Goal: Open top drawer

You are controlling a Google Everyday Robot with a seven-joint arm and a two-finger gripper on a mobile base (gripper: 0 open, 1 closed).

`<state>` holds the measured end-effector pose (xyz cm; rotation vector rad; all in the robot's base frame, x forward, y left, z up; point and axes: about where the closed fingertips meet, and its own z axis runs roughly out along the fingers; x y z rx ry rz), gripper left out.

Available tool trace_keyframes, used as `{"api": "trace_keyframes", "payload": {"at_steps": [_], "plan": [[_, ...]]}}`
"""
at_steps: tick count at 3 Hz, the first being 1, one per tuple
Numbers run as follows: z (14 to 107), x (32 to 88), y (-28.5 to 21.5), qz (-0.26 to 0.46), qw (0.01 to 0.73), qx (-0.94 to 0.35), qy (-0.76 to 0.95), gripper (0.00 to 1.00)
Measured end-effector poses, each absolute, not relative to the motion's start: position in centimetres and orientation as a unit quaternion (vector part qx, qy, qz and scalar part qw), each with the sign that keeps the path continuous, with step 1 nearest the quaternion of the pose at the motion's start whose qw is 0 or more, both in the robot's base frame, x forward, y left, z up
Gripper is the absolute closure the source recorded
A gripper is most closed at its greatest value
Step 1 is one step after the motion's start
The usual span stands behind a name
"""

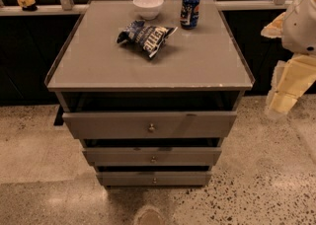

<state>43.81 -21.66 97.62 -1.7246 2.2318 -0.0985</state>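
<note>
The top drawer [150, 124] is the widest of three grey drawers in a grey cabinet, with a small round metal knob [151, 128] at its centre. Its front stands forward of the two drawers below, and a dark gap shows between it and the cabinet top. The gripper [280, 101], with pale yellow fingers on a white arm, hangs at the right edge of the view. It is to the right of the cabinet, higher than the top drawer, apart from it and holding nothing that I can see.
On the cabinet top [98, 66] lie a chip bag [146, 35], a white bowl [148, 6] and a blue can [190, 10]. The middle drawer [152, 157] and bottom drawer [154, 178] sit below. Speckled floor [256, 179] surrounds the cabinet; a dark wall with a railing is behind.
</note>
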Motion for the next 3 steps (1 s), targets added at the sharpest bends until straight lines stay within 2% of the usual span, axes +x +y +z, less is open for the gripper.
{"api": "trace_keyframes", "payload": {"at_steps": [3], "plan": [[93.8,40.7,-21.3,-0.034,0.178,-0.593,0.785,0.00]]}}
